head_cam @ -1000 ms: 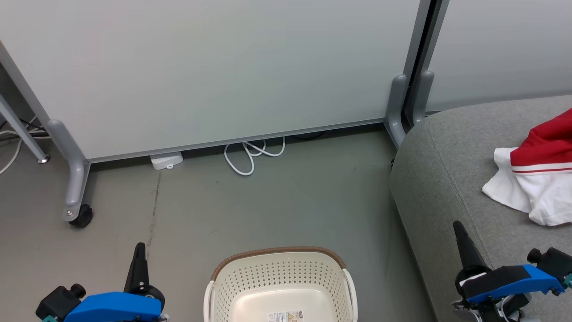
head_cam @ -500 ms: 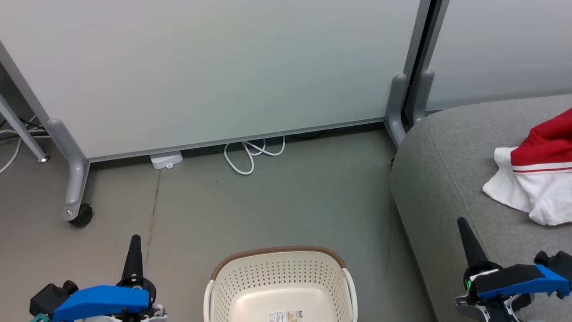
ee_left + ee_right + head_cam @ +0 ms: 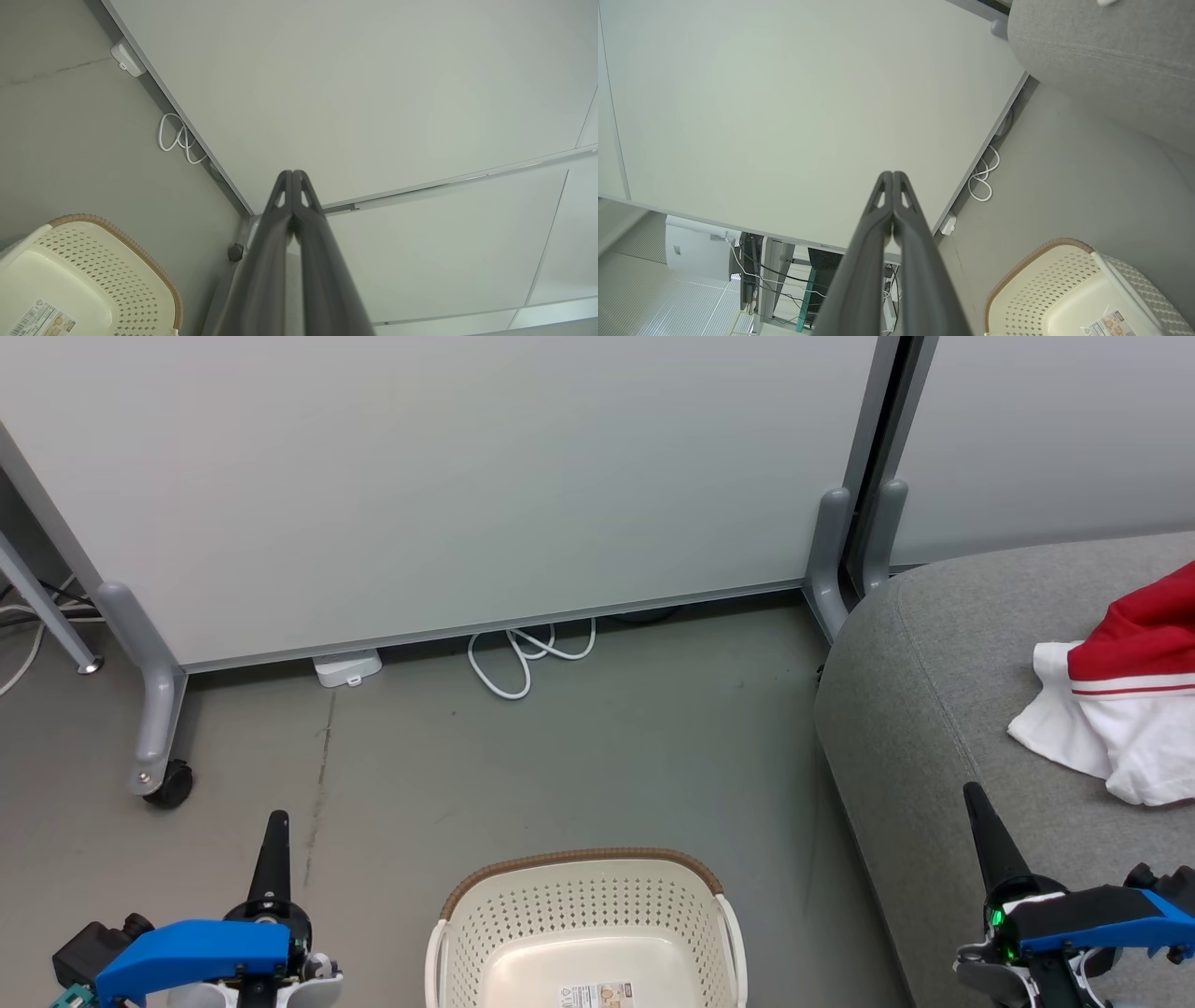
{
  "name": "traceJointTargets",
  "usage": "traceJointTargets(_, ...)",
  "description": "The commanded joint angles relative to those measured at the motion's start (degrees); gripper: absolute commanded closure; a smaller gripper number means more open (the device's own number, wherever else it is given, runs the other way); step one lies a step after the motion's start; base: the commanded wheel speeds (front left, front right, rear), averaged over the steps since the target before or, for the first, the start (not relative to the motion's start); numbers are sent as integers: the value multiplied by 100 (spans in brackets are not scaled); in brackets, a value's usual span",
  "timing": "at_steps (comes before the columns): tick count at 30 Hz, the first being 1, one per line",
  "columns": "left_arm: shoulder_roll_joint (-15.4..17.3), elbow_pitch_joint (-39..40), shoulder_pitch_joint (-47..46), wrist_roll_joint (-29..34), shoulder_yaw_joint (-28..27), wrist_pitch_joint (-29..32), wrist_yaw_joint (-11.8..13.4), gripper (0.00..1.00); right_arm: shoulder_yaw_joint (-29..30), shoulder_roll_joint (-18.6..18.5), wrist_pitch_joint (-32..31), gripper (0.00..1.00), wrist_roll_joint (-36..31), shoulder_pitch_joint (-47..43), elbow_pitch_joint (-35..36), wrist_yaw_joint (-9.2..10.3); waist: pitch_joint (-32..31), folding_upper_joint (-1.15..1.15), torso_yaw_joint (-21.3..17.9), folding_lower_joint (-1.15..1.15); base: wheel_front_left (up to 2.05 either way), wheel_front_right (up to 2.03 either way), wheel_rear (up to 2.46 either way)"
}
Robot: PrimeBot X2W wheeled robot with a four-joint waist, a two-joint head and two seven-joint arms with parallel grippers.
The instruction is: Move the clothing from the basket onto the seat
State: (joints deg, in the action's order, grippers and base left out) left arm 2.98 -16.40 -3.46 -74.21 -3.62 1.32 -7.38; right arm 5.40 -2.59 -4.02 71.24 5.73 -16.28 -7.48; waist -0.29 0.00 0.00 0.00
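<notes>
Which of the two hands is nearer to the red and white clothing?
The right hand, on the side of the grey seat where the clothing lies. The left hand is on the other side of the basket, over the floor.

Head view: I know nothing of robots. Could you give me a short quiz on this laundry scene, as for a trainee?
1. True or false: the basket is piled with clothes.
2. Where does the red and white clothing lie? A: on the floor. B: on the grey seat. C: in the basket.
3. Fill in: the left gripper and the right gripper each have their two fingers ____ (open or shut).

Key: 1 false, what shows of its inside is bare; 2 B; 3 shut.
</notes>
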Motion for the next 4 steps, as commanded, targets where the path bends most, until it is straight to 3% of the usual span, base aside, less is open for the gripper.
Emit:
traceJointTargets(1, 1, 71, -116, -142, -60, 51, -13, 100, 17, -36, -31, 100, 179, 75, 72, -2, 2, 0, 0, 0, 0, 0, 0)
traceJointTargets(4, 0, 87, -138, -277, -78, 90, -14, 100, 26, -37, -48, 100, 332, 76, 84, -2, 5, 0, 0, 0, 0, 0, 0)
